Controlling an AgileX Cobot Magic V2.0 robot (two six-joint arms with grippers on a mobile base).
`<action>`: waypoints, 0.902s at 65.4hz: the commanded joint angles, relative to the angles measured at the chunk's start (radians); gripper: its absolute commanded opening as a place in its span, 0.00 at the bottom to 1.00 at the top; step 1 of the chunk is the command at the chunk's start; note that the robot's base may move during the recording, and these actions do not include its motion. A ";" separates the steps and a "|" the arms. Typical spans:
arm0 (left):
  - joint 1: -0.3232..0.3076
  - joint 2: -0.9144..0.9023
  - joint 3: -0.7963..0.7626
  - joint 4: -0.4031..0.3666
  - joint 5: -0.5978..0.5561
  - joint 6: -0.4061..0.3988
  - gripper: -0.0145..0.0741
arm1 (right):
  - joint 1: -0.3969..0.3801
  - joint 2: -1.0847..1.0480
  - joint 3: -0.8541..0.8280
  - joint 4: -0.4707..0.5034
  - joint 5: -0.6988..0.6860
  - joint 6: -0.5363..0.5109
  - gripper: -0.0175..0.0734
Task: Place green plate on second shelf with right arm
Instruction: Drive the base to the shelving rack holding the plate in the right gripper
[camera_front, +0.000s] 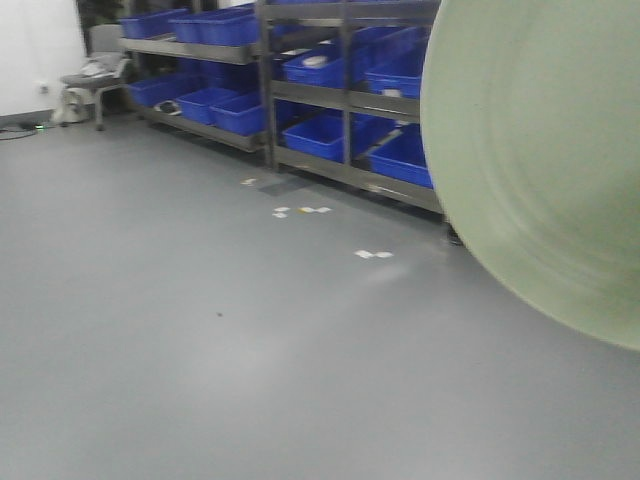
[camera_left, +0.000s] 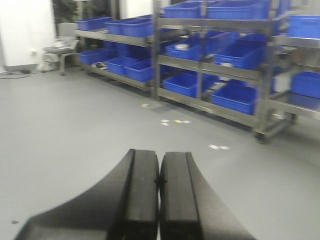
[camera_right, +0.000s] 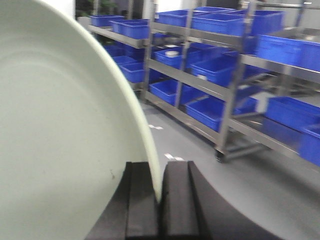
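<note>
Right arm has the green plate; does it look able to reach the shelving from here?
Probably not yet. The right gripper pinches the green plate by its rim between its fingers, but the shelving stands across open floor, its visible shelves holding blue bins.

The green plate (camera_front: 540, 170) runs past the right edge, hiding part of the shelving (camera_front: 345, 130)

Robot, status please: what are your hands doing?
Right gripper shut on green plate rim. Left gripper shut, holding nothing. Blue-bin shelves ahead, not yet reached.
</note>
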 joint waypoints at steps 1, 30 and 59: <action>-0.002 -0.015 0.042 -0.009 -0.087 -0.008 0.31 | -0.004 0.012 -0.033 0.009 -0.112 0.001 0.26; -0.002 -0.015 0.042 -0.009 -0.087 -0.008 0.31 | -0.004 0.012 -0.033 0.009 -0.112 0.001 0.26; -0.002 -0.015 0.042 -0.009 -0.087 -0.008 0.31 | -0.004 0.012 -0.033 0.009 -0.112 0.001 0.26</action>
